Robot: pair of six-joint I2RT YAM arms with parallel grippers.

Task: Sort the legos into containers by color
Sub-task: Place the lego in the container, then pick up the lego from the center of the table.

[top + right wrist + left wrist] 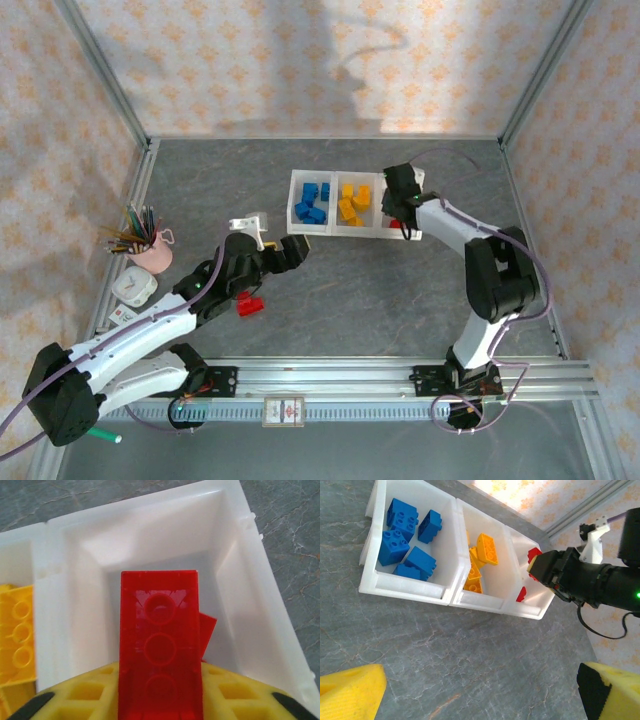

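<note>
Top external: white three-bin tray sits on the grey table, toward the far side. Blue bricks are in its left bin and yellow bricks in the middle bin. Right gripper hangs over the right bin, arm reaching in from the right. Right wrist: a red brick lies hollow underside up between the yellow pads, poking out over the bin's open mouth, above the floor. Can't tell whether the jaws pinch it or stand loose around it. A second red piece lies lower in the same bin, partly behind the brick. Left gripper hovers over bare table just in front of the tray's left end. Left wrist: its yellow pads sit at opposite bottom corners, spread wide, nothing between them. That view also has the right gripper's tip at the right bin with red showing at it. Two loose red bricks are on the table beside the left forearm, well apart from the tray. Pink pencil cup with coloured pencils stands near the left wall.
</note>
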